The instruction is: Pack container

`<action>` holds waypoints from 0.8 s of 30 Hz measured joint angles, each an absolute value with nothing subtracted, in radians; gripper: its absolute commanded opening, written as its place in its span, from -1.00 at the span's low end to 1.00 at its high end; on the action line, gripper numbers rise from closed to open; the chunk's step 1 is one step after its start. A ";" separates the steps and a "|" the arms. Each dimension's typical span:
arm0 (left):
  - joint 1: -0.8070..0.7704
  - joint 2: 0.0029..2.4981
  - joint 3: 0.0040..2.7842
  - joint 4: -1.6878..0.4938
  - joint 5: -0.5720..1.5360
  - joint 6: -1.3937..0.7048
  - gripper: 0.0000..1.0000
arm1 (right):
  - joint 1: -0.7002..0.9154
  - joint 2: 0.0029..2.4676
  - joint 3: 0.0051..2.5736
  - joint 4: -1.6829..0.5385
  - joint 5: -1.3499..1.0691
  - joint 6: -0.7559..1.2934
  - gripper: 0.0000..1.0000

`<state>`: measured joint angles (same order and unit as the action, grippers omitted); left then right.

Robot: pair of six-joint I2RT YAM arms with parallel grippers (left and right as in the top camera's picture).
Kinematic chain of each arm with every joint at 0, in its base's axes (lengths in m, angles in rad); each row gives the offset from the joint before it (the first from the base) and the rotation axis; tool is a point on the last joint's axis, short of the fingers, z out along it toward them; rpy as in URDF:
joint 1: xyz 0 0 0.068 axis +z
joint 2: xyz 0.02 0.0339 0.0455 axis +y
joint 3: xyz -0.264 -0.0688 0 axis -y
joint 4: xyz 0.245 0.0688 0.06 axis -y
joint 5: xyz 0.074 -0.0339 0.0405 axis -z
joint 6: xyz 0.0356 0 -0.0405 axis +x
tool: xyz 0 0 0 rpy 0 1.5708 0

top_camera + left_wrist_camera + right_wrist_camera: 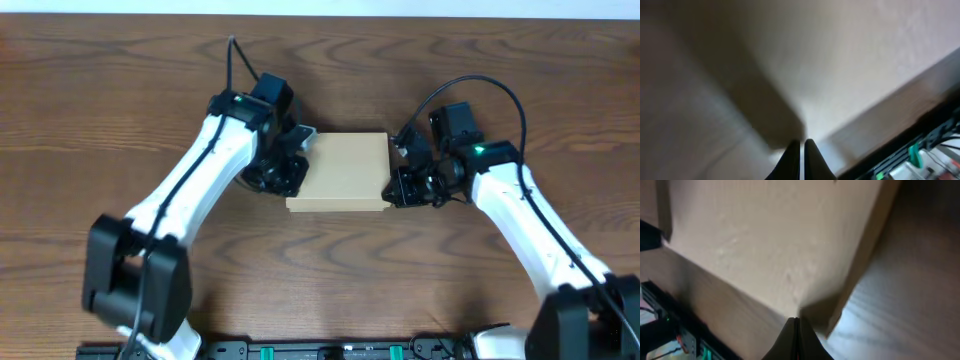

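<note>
The container (340, 170) is a plain tan cardboard box with its lid down, lying in the middle of the table. My left gripper (290, 170) is shut and sits against the box's left side. In the left wrist view its fingertips (802, 144) nearly touch above the tan lid (850, 60). My right gripper (393, 185) is shut at the box's right front corner. In the right wrist view its closed tips (796, 321) rest at the box's edge (790, 245). What the box holds is hidden.
The box lies on a dark brown wooden table (330, 280). A black rail with green parts (330, 350) runs along the front edge. Both arms reach in from the front corners.
</note>
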<state>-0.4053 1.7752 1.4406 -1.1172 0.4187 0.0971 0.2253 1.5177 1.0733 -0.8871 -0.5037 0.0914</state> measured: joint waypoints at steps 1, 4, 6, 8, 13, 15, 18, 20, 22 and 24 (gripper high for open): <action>-0.404 1.737 1.438 -1.126 0.406 0.094 -0.88 | 0.226 1.490 1.080 -0.906 -0.498 0.092 -0.97; -0.404 1.577 1.438 -1.142 0.381 0.084 -0.89 | 0.227 1.356 1.101 -0.951 -0.479 0.093 -0.97; -0.404 1.443 1.438 -1.145 0.373 0.078 -0.88 | 0.227 1.225 1.111 -0.993 -0.460 0.095 -0.97; -0.408 1.319 1.437 -1.147 0.366 0.074 -0.88 | 0.229 1.099 1.121 -1.032 -0.443 0.095 -0.97; -0.438 1.037 1.365 -1.118 0.362 0.072 -0.88 | 0.229 0.796 1.116 -1.130 -0.365 0.095 -0.97; -0.445 0.931 1.276 -1.089 0.361 0.070 -0.89 | 0.229 0.699 1.095 -1.155 -0.337 0.095 -0.97; -0.447 0.806 1.112 -1.025 0.359 0.052 -0.88 | 0.229 0.547 1.023 -1.187 -0.306 0.095 -0.85; -0.447 0.754 1.004 -0.990 0.359 0.035 -0.88 | 0.229 0.483 0.975 -1.195 -0.292 0.102 0.07; -0.447 0.726 0.921 -0.963 0.359 0.015 -0.37 | 0.229 0.440 0.936 -1.200 -0.285 0.109 0.98; -0.447 0.714 0.872 -0.943 0.358 -0.007 0.91 | 0.229 0.419 0.914 -1.199 -0.279 0.135 0.98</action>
